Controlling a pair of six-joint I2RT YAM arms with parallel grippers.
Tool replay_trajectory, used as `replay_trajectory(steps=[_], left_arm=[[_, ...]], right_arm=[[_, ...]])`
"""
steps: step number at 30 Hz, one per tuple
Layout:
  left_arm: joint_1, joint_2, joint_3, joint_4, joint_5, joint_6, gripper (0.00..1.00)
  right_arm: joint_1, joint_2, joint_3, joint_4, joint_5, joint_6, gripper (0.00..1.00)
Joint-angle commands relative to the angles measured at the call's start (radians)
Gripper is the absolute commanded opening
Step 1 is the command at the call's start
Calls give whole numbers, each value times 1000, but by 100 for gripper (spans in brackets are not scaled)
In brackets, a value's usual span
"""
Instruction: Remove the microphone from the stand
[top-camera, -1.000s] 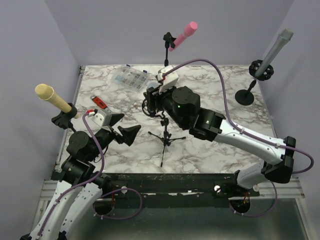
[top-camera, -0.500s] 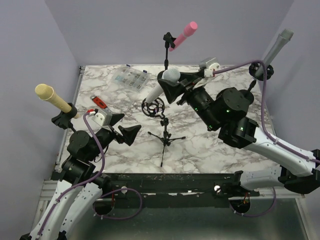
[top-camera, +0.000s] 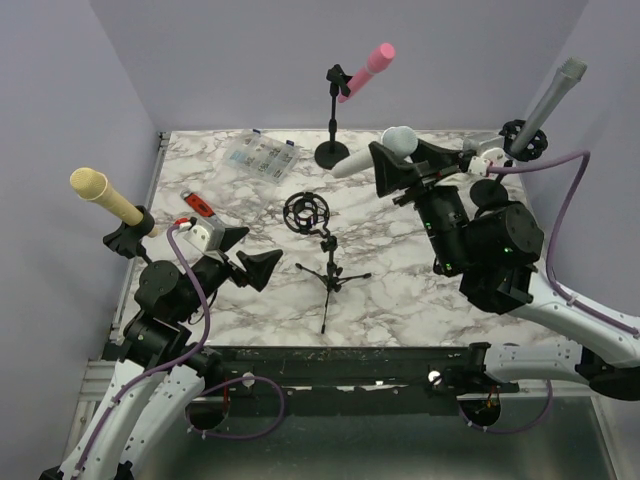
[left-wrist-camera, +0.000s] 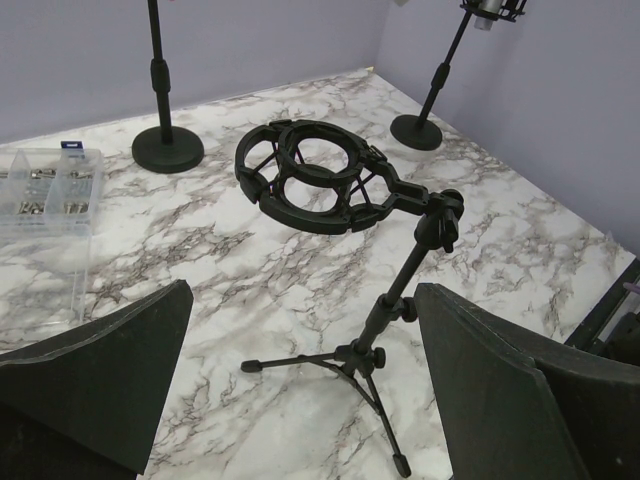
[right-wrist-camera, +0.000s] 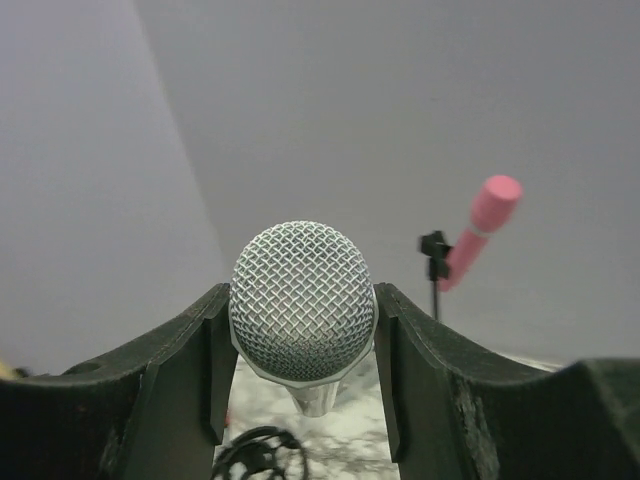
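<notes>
My right gripper (top-camera: 395, 160) is shut on the silver microphone (top-camera: 372, 152), which has a mesh head (right-wrist-camera: 303, 300) and is held in the air to the right of the stand, clear of it. The black tripod stand (top-camera: 325, 262) stands mid-table with its round shock-mount ring (top-camera: 306, 212) empty; the ring also shows in the left wrist view (left-wrist-camera: 310, 176). My left gripper (top-camera: 245, 253) is open and empty, left of the stand's base (left-wrist-camera: 375, 372), not touching it.
A pink microphone on a stand (top-camera: 362, 70) is at the back, a grey one (top-camera: 545, 100) at the back right, a yellow one (top-camera: 105, 197) at the left. A clear parts box (top-camera: 258, 155) and a red-and-white object (top-camera: 200, 207) lie on the table.
My right gripper has lifted the silver microphone out of the shock-mount ring and carried it up and to the right. The ring is now empty. The left arm has not moved.
</notes>
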Motion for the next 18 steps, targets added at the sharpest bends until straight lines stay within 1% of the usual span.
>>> replay_trajectory(steps=[1,3,4,5,6,8,9,11,12,15,18], left_arm=[[5,4,-4,17,22,-6,99],[6,6,-3,18,24,-7,99],[5,8,-4,18,27,-7,99],[6,11,-4,20,29,-9,99],[6,13,-4,20,33,-10,99],[6,16,-3,21,38,-10,99],[6,18,-3,21,38,-11,99],[5,17,-4,20,36,-10,99],[6,18,-4,19,35,-11,99],[6,16,-6,18,30,-10,99],[5,16,-6,19,31,-10,99]], right_arm=[[-9,83,18,101,445,-311,1],[-56,147,24,120,563,-405,1],[-100,170,18,116,583,-417,1],[-140,189,22,75,598,-393,1],[-195,215,43,-52,600,-331,1],[-308,285,154,-417,547,-101,1],[-361,329,219,-608,477,39,1],[-477,417,323,-841,327,202,1],[-510,458,363,-913,275,248,1],[-585,591,438,-1089,196,301,1],[-621,706,470,-1181,181,292,1]])
